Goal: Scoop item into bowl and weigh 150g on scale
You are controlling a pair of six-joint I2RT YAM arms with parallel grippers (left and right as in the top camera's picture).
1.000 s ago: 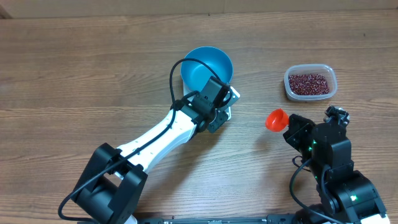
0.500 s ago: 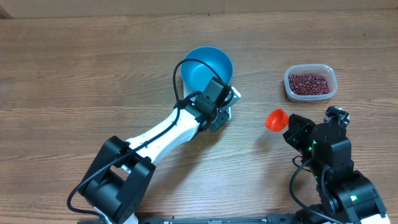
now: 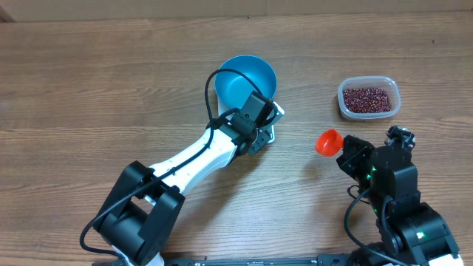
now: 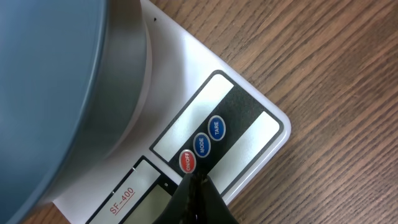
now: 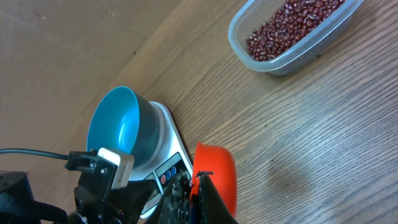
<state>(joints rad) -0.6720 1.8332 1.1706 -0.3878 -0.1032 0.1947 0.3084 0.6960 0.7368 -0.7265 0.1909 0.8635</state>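
Beans [image 3: 366, 97] lie in a clear tub [image 3: 396, 94] at the right rear of the table [image 3: 111, 89], filling its floor in a shallow layer; in the right wrist view the tub stands alone on the wood, well apart from the other items. Bowl [image 3: 244, 80] sits upright on the scale [image 4: 249, 134] near the table centre, covering most of the platform, so that from overhead only the front edge and one corner of the scale show beside the left arm. Left gripper [image 4: 196, 190] hangs over the scale's control panel with its fingers pressed together and nothing between them; the joined tip points down at the red ON/OFF button [image 4: 186, 162], with the blue MODE button [image 4: 202, 145] and TARE button [image 4: 216, 127] in a row just beyond it. Whether the tip actually bears on the button cannot be told. Model label SF-400 is legible on the panel next to the display. Right gripper [image 5: 196, 194] is clamped on the handle of an orange scoop [image 3: 327, 141], holding it above the table to the right of the scale, between the scale and the tub but nearer the front edge. Scoop's cup points towards the bowl, clear of both the bowl and the tub
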